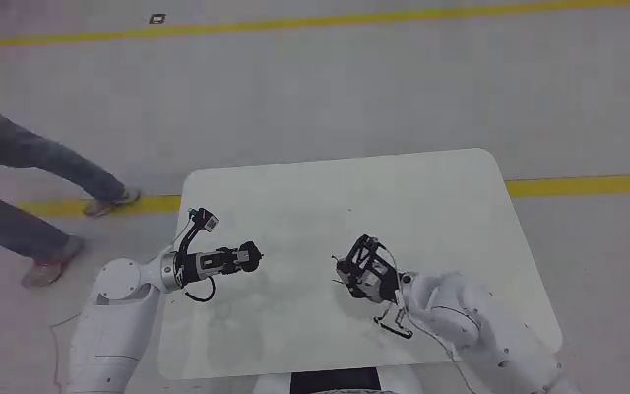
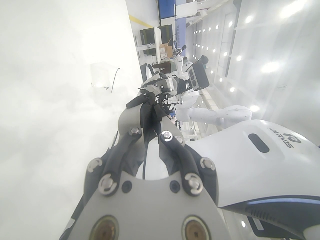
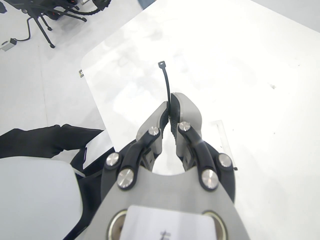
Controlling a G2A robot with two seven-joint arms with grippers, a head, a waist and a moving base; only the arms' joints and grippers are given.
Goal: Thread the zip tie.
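Observation:
A thin black zip tie [image 3: 165, 81] sticks forward out of my right gripper [image 3: 171, 101], which is shut on its strap, with the square head [image 3: 162, 64] at the free end. In the top view this gripper [image 1: 346, 266] hovers over the middle of the white table [image 1: 443, 197]. My left gripper [image 1: 254, 256] is to its left, pointing at it, with a gap between the two. Its black pads [image 2: 150, 101] are pressed together and I see nothing in them. In the left wrist view a black tie strap [image 2: 114, 80] shows against the table; I cannot tell whether it is the held one.
A clear flat plate [image 3: 222, 136] lies on the table under the right gripper, also seen as a clear plate [image 2: 99, 76]. A black cable loop [image 1: 394, 325] hangs by the left wrist. The table's near edge [image 1: 295, 369] is close to both arms. A black stand [image 3: 42, 18] is on the floor.

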